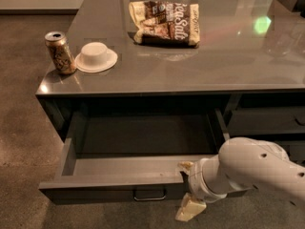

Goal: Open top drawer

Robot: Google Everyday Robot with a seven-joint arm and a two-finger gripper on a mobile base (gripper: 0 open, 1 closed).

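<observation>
The top drawer (114,181) is a wide dark-grey drawer under the counter, pulled well out so its plain grey tray shows. Its small loop handle (149,195) hangs at the centre of the front. My gripper (188,189) sits at the drawer's front edge, just right of the handle, on the end of the white arm (252,168). One cream finger (190,207) hangs down in front of the drawer face; the other fingertip (186,166) shows at the top rim. The arm covers the right part of the drawer front.
On the grey counter (190,66) stand a drink can (60,52), an upturned white bowl (96,57) and a snack bag (165,23). Shorter drawer fronts (267,120) sit to the right. Brown floor (24,142) lies to the left and in front.
</observation>
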